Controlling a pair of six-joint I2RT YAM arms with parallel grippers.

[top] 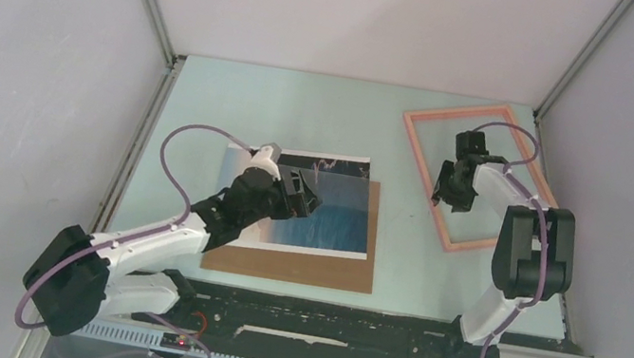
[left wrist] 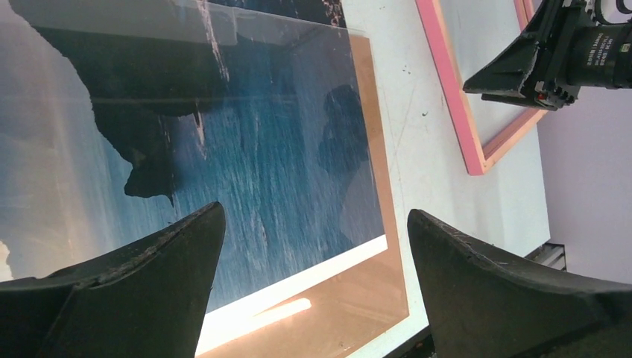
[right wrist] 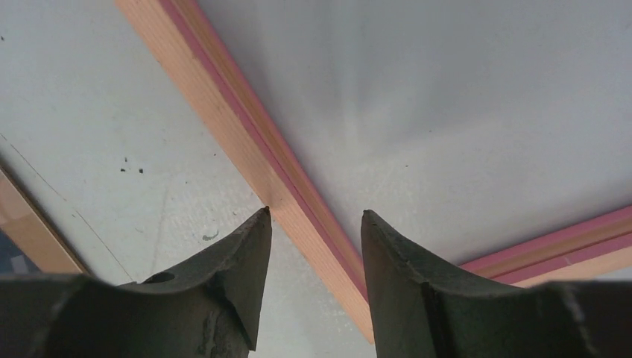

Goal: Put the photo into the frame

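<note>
1. Top external view: the left hand (top: 315,200) hangs over the rectangular paper photo (top: 336,216) of blue sea, dark cliff and pale sky with a white border, which lies flat directly under its fingertips
2. Under the photo lies a plain brown cardboard sheet (top: 299,270); a strip of it shows past the print's edge behind this hand, toward the arm bases, and another strip shows on the side facing the other arm
3. Left wrist view: the left hand (left wrist: 317,212) has its two black fingers (left wrist: 164,261) spread fully wide with nothing between them; below the gap are the sea part of the photo (left wrist: 246,149) and the brown sheet's edge (left wrist: 373,291)
4. The thin salmon-pink rectangular frame (top: 419,162) with a see-through middle lies flat on the pale grey-green table (top: 305,110), well apart from the left hand and directly below the right hand (top: 438,198); the photo lies outside it
5. Seen from the left wrist, the right hand (left wrist: 492,78) points down over the frame (left wrist: 454,97)
6. Right wrist view: the right hand (right wrist: 314,216) is part-way open, its fingers (right wrist: 238,253) on either side of the frame's long rail (right wrist: 242,149), which runs slantwise through the gap; bare table shows between the rail and one fingertip, and nothing is clamped
</note>
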